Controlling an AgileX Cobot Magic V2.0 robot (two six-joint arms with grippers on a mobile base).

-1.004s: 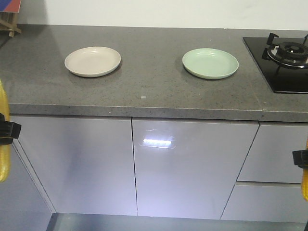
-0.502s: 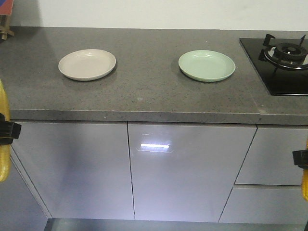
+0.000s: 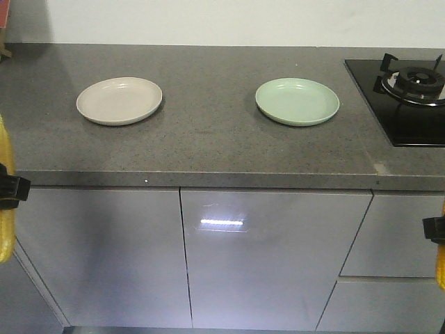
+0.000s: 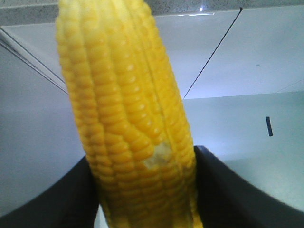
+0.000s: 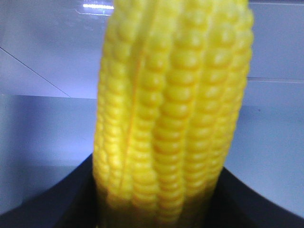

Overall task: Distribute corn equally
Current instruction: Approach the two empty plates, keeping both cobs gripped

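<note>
Each of my grippers holds one cob of corn upright, a little above counter height, in front of the cabinet doors. My left gripper [image 3: 8, 189] is shut on a yellow cob [image 3: 5, 149] at the front view's left edge; the cob [image 4: 128, 118] fills the left wrist view between the black fingers [image 4: 228, 190]. At the right edge, my right gripper [image 3: 437, 229] is shut on a second cob [image 3: 441, 268], which stands large [image 5: 171, 109] in the right wrist view. A beige plate [image 3: 119, 101] and a green plate [image 3: 297, 101] lie bare on the grey counter [image 3: 208, 146].
A black gas hob [image 3: 407, 97] with a burner sits at the counter's right end. Grey cabinet doors [image 3: 264, 257] run below the counter's front edge. A white wall stands behind the counter.
The counter, plates and hob have slid lower and a little left in the front view, and look slightly larger. Both grippers keep their places at the frame edges, cobs still held.
</note>
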